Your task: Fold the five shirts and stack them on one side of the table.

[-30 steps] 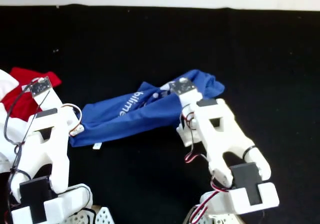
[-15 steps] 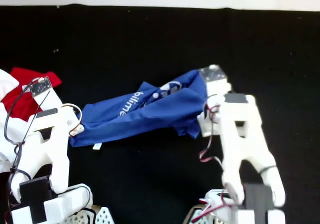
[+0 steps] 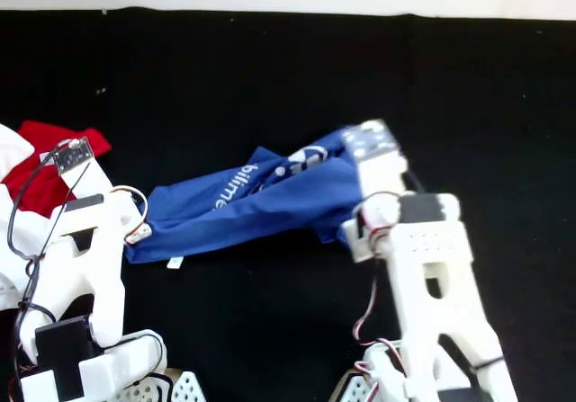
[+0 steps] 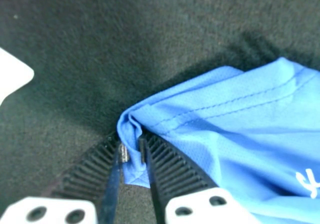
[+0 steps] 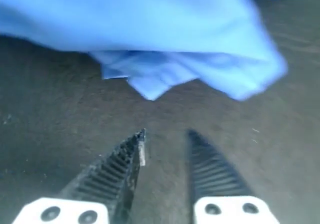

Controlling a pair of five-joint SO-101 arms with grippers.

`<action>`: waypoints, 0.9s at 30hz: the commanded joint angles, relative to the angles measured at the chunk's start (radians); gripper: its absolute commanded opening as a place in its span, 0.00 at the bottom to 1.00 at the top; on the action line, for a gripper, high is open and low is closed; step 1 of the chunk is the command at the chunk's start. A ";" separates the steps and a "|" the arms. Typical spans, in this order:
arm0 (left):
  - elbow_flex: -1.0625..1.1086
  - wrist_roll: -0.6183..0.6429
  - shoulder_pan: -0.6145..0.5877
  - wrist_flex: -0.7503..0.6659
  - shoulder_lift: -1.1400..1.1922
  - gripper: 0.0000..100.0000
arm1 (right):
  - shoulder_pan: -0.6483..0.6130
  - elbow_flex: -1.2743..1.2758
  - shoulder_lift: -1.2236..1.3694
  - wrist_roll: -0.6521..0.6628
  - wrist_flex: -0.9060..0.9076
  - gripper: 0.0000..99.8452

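Toward the high view's left, clamps the left gripper [image 4: 132,152] on a hem corner of the blue shirt [image 3: 261,200], bunched lengthwise mid-table [image 3: 270,78]. Holds the right gripper [image 5: 165,136] spread, empty, just short of the shirt's right end.

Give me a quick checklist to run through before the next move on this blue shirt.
1. Hold of the left gripper on the blue shirt corner: ok, shut on it.
2. Opening of the right gripper: ok, open.
3. Cloth between the right gripper's jaws: not ok, the blue shirt's edge lies ahead of them, apart.
4. Flatness of the blue shirt: not ok, bunched into a long strip.
5. Fold of the red shirt and white shirt: cannot tell, partly behind an arm at the table edge.
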 commanded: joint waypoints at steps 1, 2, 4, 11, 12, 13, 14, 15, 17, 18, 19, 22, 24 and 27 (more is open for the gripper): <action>0.004 0.009 -0.012 -0.023 -0.005 0.01 | -0.076 0.041 0.081 0.008 -0.105 0.19; 0.004 0.009 -0.012 -0.023 -0.005 0.01 | -0.077 0.038 0.114 0.008 -0.137 0.18; 0.004 0.009 -0.012 -0.023 -0.005 0.01 | -0.077 0.035 0.180 0.008 -0.199 0.17; 0.004 0.009 -0.012 -0.023 -0.005 0.01 | -0.077 -0.099 0.429 0.006 -0.226 0.17; 0.004 0.009 -0.012 -0.023 -0.005 0.01 | -0.077 -0.120 0.458 0.005 -0.226 0.17; 0.004 0.009 -0.012 -0.023 -0.005 0.01 | -0.077 -0.140 0.486 -0.008 -0.229 0.17; 0.004 0.009 -0.012 -0.023 -0.005 0.01 | -0.076 -0.165 0.515 -0.029 -0.229 0.17; 0.004 0.009 -0.012 -0.023 -0.005 0.01 | -0.076 -0.189 0.541 -0.043 -0.231 0.17; 0.004 0.009 -0.012 -0.023 -0.005 0.01 | -0.076 -0.239 0.587 -0.058 -0.231 0.17; 0.004 0.009 -0.012 -0.023 -0.005 0.01 | -0.076 -0.262 0.608 -0.060 -0.231 0.17; 0.004 0.009 -0.012 -0.023 -0.005 0.01 | -0.076 -0.282 0.625 -0.066 -0.231 0.17; 0.004 0.009 -0.012 -0.023 -0.005 0.01 | -0.074 -0.321 0.651 -0.081 -0.231 0.08; 0.004 0.009 -0.012 -0.023 -0.005 0.01 | -0.074 -0.329 0.651 -0.086 -0.231 0.00; 0.004 0.009 -0.012 -0.023 -0.005 0.01 | -0.074 -0.331 0.651 -0.086 -0.226 0.01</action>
